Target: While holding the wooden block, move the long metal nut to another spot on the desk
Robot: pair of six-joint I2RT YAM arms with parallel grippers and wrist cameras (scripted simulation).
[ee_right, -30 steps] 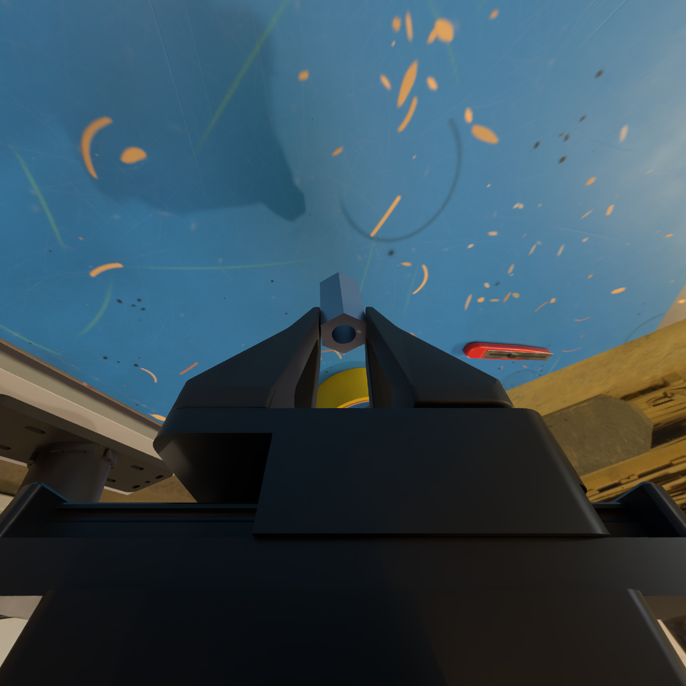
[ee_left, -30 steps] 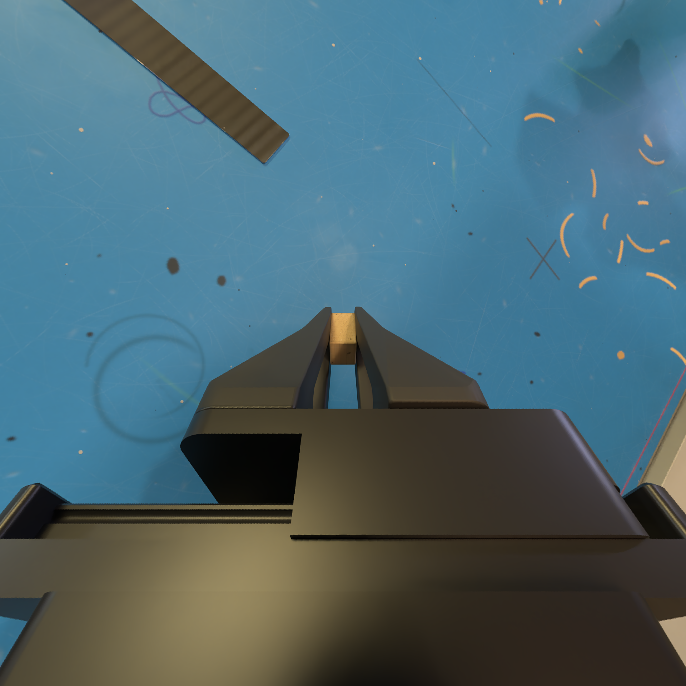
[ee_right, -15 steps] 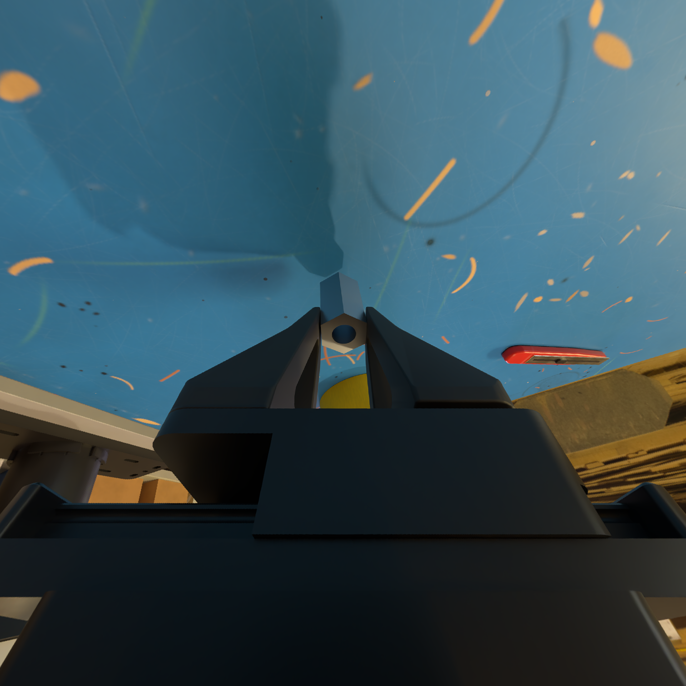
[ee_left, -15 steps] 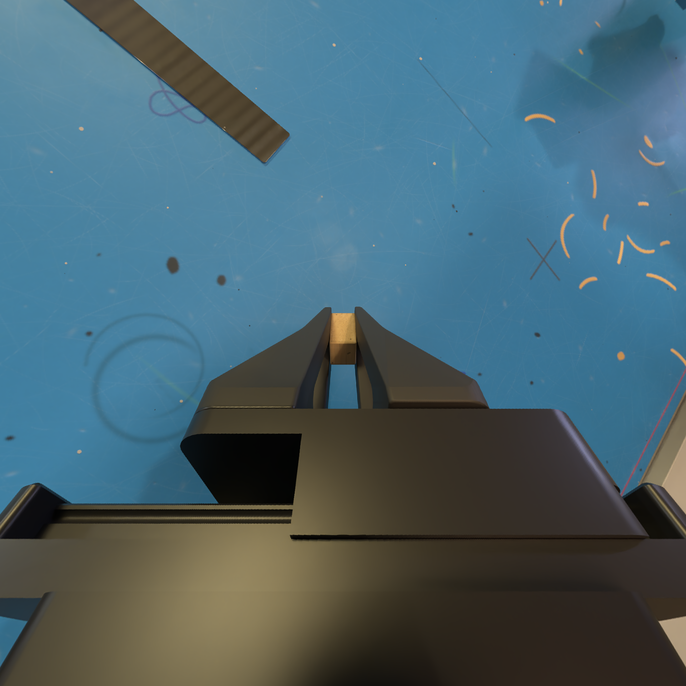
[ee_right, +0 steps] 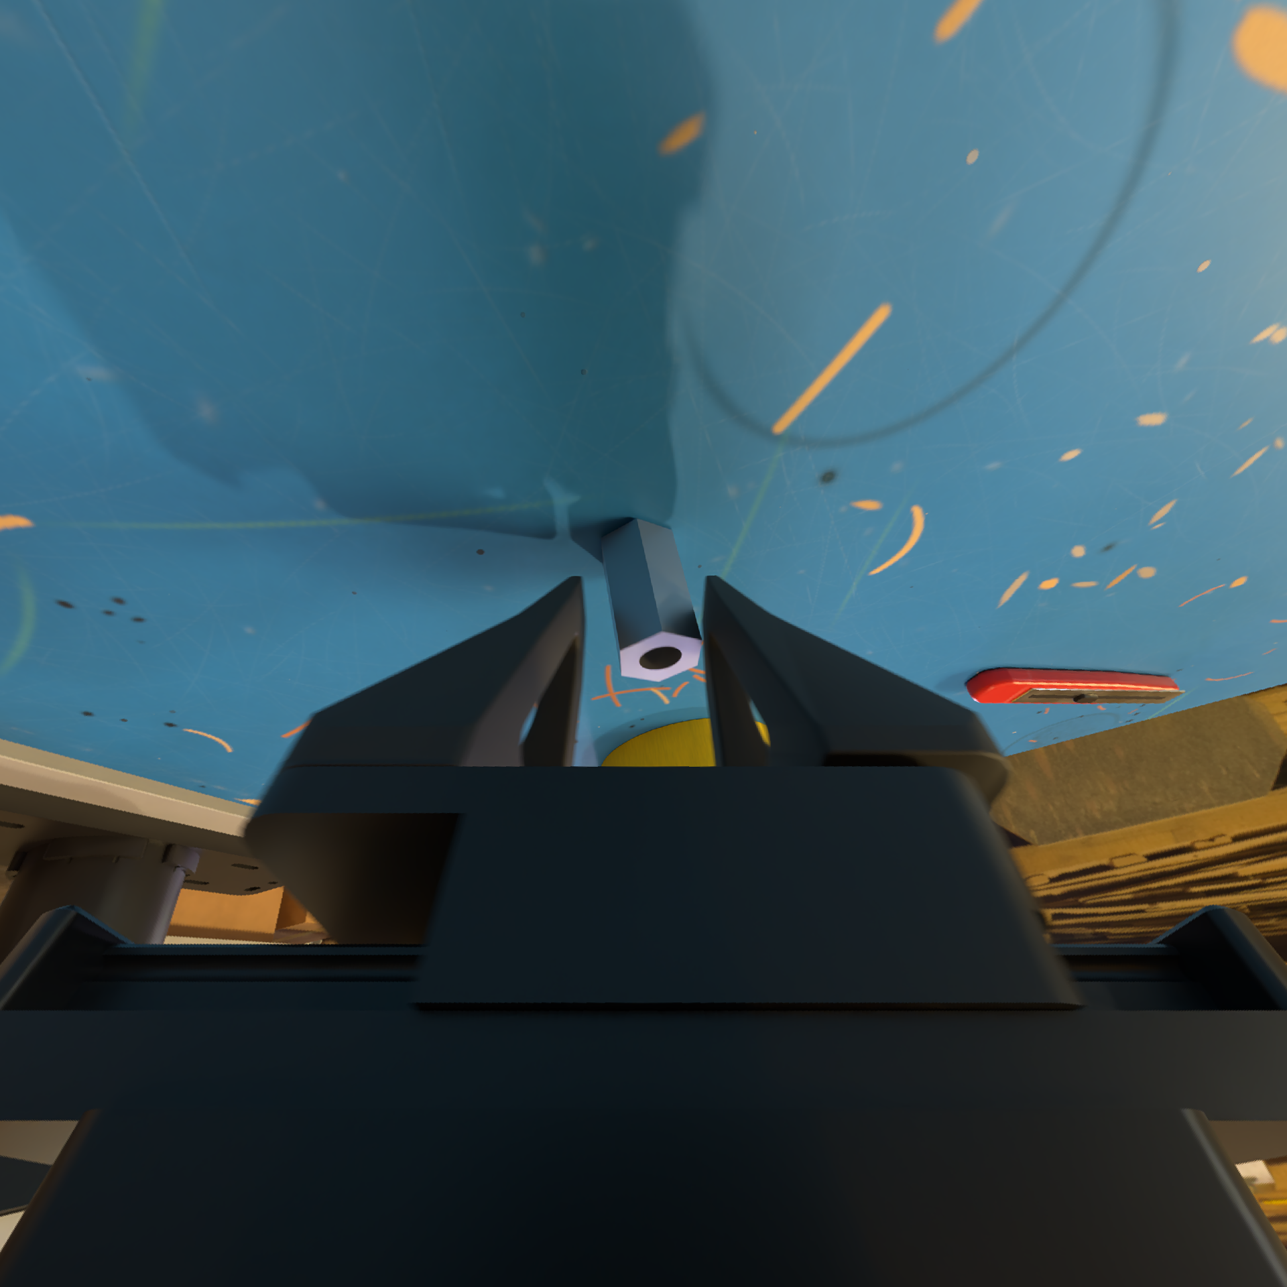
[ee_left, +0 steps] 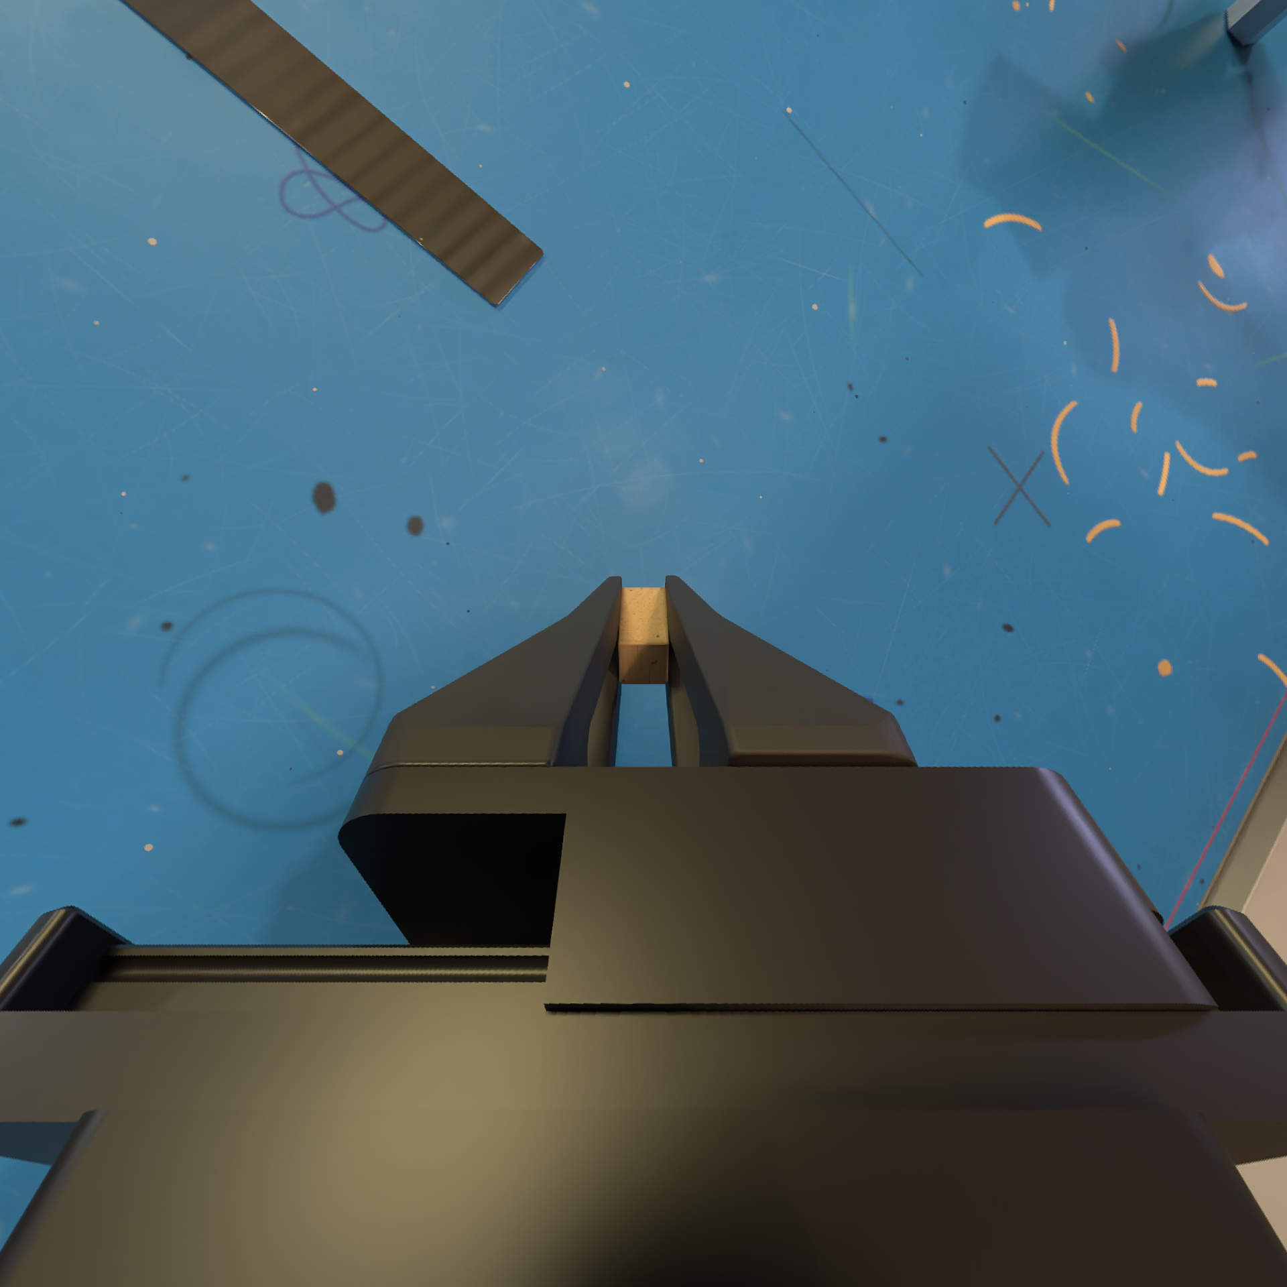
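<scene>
In the left wrist view my left gripper [ee_left: 643, 592] is shut on a small pale wooden block [ee_left: 643, 630] and holds it well above the blue desk [ee_left: 696, 390]. In the right wrist view my right gripper [ee_right: 644, 588] is open, low over the desk. The long grey hexagonal metal nut [ee_right: 648, 606] stands between its fingers with gaps on both sides, its far end on the desk and its open end toward the camera. A corner of a grey thing shows at the top right of the left wrist view [ee_left: 1253, 17]; I cannot tell what it is.
A dark flat metal strip [ee_left: 334, 132] lies at the desk's upper left. A red flat tool [ee_right: 1072, 686] lies right of the right gripper, a yellow round object [ee_right: 661, 749] just behind its fingers. The desk edge [ee_right: 104, 773] runs lower left, wooden planks [ee_right: 1149, 836] lower right.
My right gripper has come down close to the desk and opened; the nut has left its grip and now stands upright between the fingers. The left gripper has not moved.
</scene>
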